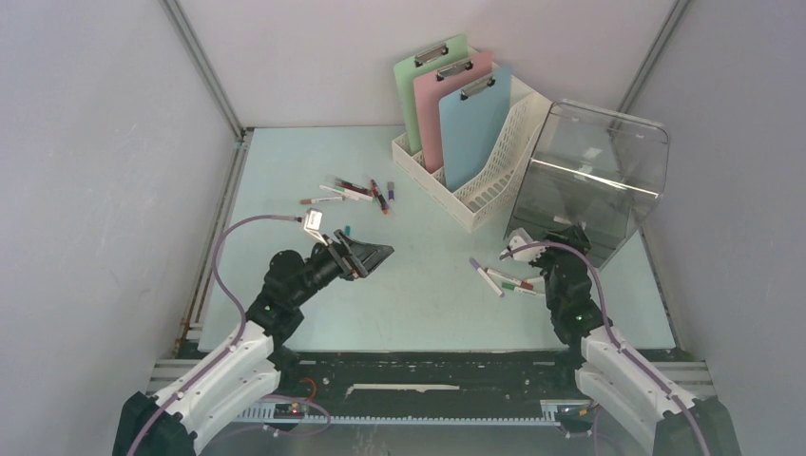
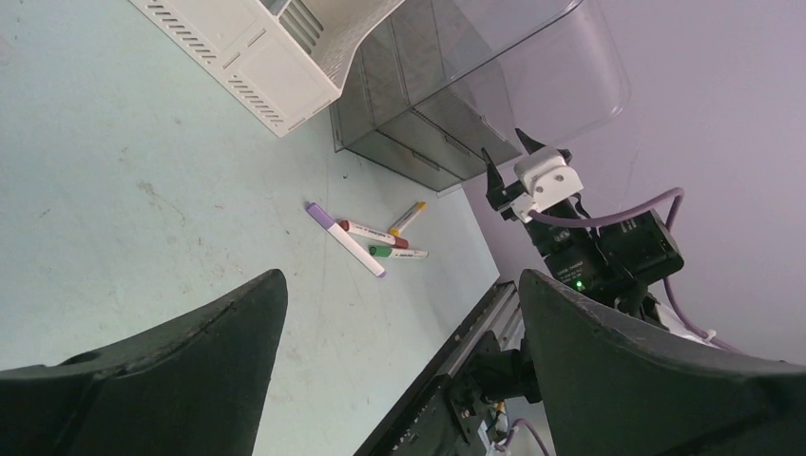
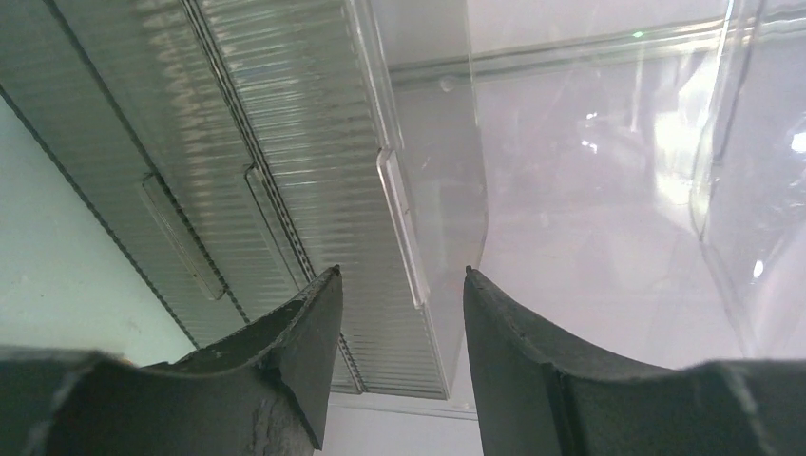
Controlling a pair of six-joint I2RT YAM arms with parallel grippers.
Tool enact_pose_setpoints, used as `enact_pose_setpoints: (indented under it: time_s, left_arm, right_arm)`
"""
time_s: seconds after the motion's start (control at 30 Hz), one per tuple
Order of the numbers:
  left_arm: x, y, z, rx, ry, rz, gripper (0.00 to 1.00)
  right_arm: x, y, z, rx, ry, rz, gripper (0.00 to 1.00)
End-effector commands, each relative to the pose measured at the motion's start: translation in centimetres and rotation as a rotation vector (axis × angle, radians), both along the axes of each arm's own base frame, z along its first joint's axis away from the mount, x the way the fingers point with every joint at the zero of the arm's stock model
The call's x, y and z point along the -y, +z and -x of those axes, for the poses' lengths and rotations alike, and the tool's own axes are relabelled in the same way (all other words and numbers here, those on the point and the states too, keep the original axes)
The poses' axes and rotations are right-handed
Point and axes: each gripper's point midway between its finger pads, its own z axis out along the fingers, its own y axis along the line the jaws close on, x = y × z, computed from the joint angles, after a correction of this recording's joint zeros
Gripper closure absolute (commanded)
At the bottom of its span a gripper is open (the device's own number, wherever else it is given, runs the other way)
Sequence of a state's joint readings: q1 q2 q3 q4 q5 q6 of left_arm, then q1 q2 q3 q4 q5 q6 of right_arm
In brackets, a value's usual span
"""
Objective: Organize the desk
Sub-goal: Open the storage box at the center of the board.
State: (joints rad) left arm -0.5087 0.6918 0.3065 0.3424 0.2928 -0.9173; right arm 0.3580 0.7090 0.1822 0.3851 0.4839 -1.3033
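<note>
Top view alone: three clipboards [image 1: 451, 95], upper centre. Left wrist, not right: four markers [image 2: 347, 239], mid-frame on desk [image 2: 143, 190]. Parted, empty: left tool [image 2: 399, 285], right tool [image 3: 399, 275].

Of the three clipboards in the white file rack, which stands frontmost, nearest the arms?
The blue clipboard: it overlaps the pink clipboard, which overlaps the green clipboard at the back of the rack.

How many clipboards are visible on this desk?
3, all standing in the white slotted plastic file rack at upper centre: pale green clipboard rearmost, pink clipboard in the middle, blue clipboard in front. No others seen.
</note>
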Motion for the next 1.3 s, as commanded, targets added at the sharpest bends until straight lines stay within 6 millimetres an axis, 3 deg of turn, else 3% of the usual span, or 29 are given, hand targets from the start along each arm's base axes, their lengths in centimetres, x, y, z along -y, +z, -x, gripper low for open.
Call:
enact_pose_setpoints:
  time_s: [0.0,0.17,0.27,0.43,0.53,0.93,1.13,1.27]
  left_arm:
    - [0.4,2.1,0.1,0.051,-0.017,0.041,0.02]
    - [0.5,2.2,0.1,0.053,-0.019,0.042,0.02]
    - [0.5,2.2,0.0,0.053,-0.016,0.042,0.02]
    - [0.5,2.2,0.1,0.053,-0.017,0.042,0.02]
    - [0.5,2.3,0.1,0.055,-0.018,0.043,0.02]
    - [1.0,2.6,0.4,0.061,-0.038,0.046,0.02]
    - [3.2,4.0,0.9,0.078,-0.111,0.075,0.01]
    - [6.2,5.8,1.3,0.095,-0.192,0.135,0.0]
  right_arm:
    - [1.1,1.4,-0.9,0.052,-0.04,-0.015,0.42]
    - [2.4,0.5,-1.6,0.037,-0.069,-0.005,0.43]
    - [2.4,0.2,-1.7,0.035,-0.063,0.002,0.51]
    - [2.4,0.6,-1.8,0.058,-0.058,-0.003,0.86]
    - [2.4,1.4,-1.8,0.081,-0.057,-0.003,0.99]
    - [0.2,7.0,-0.2,0.155,-0.026,-0.048,1.0]
    - [-2.5,7.5,1.1,0.129,0.037,-0.101,1.0]
    - [-2.3,8.2,1.5,0.131,0.019,-0.125,1.0]
